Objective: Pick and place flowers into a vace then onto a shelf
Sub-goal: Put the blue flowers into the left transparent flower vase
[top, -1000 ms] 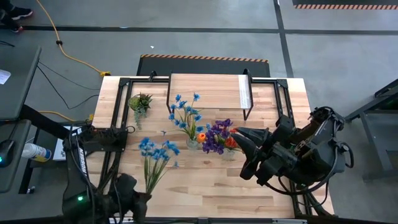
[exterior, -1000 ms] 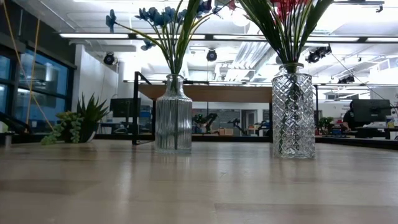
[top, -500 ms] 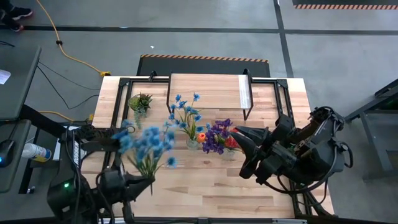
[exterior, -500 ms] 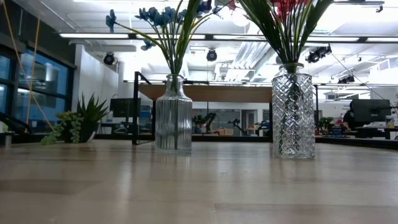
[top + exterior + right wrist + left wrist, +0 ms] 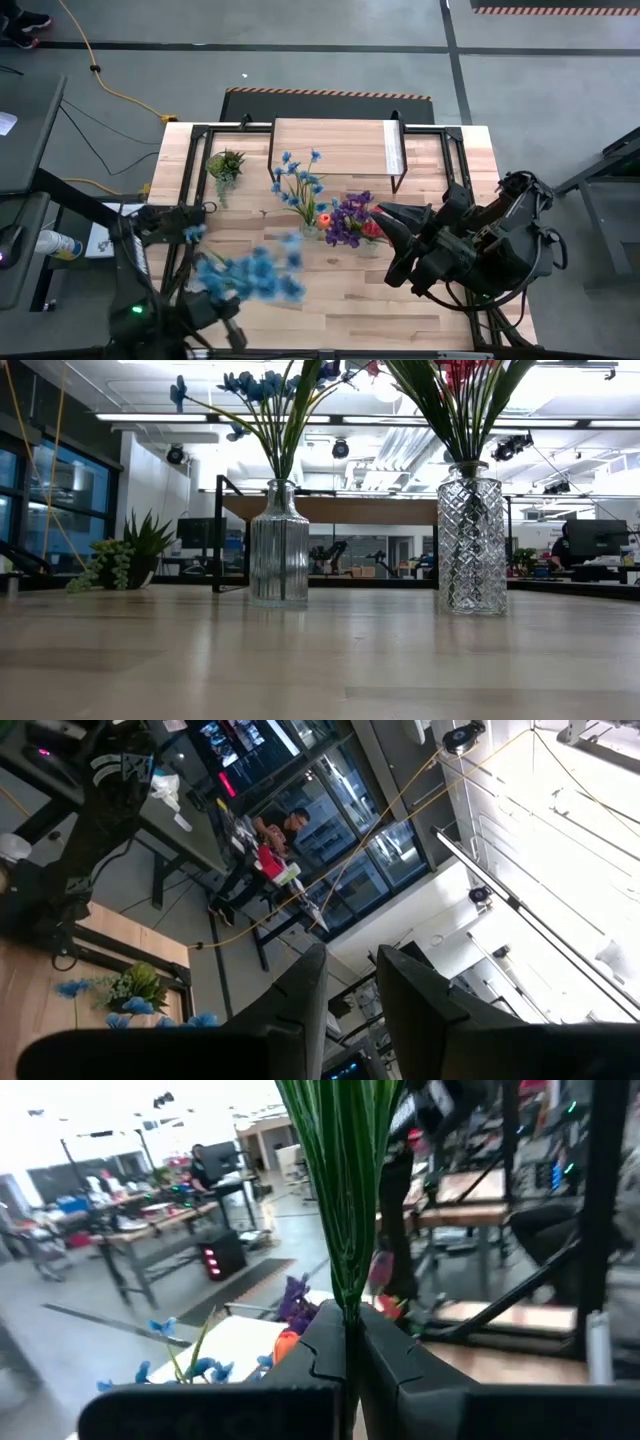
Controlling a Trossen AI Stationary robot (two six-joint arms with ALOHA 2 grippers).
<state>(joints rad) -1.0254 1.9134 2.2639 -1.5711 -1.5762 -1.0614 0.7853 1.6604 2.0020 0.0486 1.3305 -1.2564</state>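
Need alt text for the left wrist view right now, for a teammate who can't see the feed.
The left gripper is shut on a bunch of green flower stems that rise between its dark fingers. Below and beyond are blue flowers and a purple bloom, with a blurred workshop behind.

plank table bears shelf, two vases, potted plant.

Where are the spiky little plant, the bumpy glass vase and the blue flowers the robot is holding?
Spiky potted plant (image 5: 226,163), high view, on its green leaves.
Diamond-cut glass vase (image 5: 471,550), low view, on the middle of its patterned body.
Blue flowers (image 5: 252,275), high view, on the blurred blue blooms; left gripper (image 5: 350,1342) is clamping the stems.
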